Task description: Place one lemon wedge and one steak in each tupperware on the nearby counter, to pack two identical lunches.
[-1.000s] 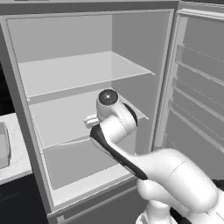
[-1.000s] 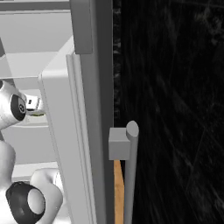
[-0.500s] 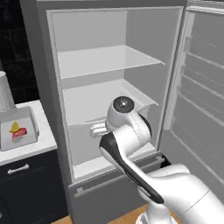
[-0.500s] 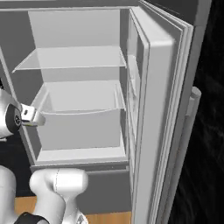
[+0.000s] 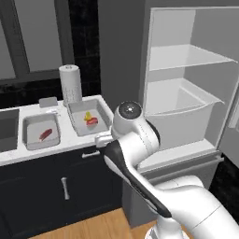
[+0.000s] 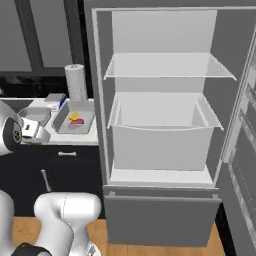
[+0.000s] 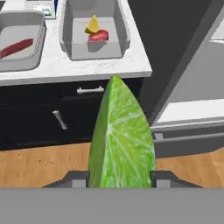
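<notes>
In the hand view my gripper (image 7: pixel 121 177) is shut on a green lemon wedge (image 7: pixel 121 135), held upright above the wooden floor in front of the dark cabinets. Two grey tupperware stand on the marble counter (image 7: pixel 65 68). The left tupperware (image 7: pixel 17 63) holds a red steak (image 7: pixel 16 47). The right tupperware (image 7: pixel 70 30) holds a yellow lemon wedge (image 7: pixel 92 25) and a steak (image 7: pixel 98 36). From the left base view, the hand (image 5: pixel 100 139) hangs at the counter's front edge, below the right tupperware (image 5: pixel 77 112) and to the right of the left tupperware (image 5: pixel 32 126).
A paper-towel roll (image 5: pixel 70 84) stands behind the trays, with a small box (image 5: pixel 48 101) beside it. The dark sink (image 5: pixel 7 133) lies at the left. The open fridge (image 5: pixel 186 93) with its shelf and drawer stands right of the counter. Silver handles (image 7: pixel 90 90) stick out from the cabinets.
Both base views have swung toward the counter, so the camera moved. The trays, roll and sink have come into view, and the arm now points toward the counter.
</notes>
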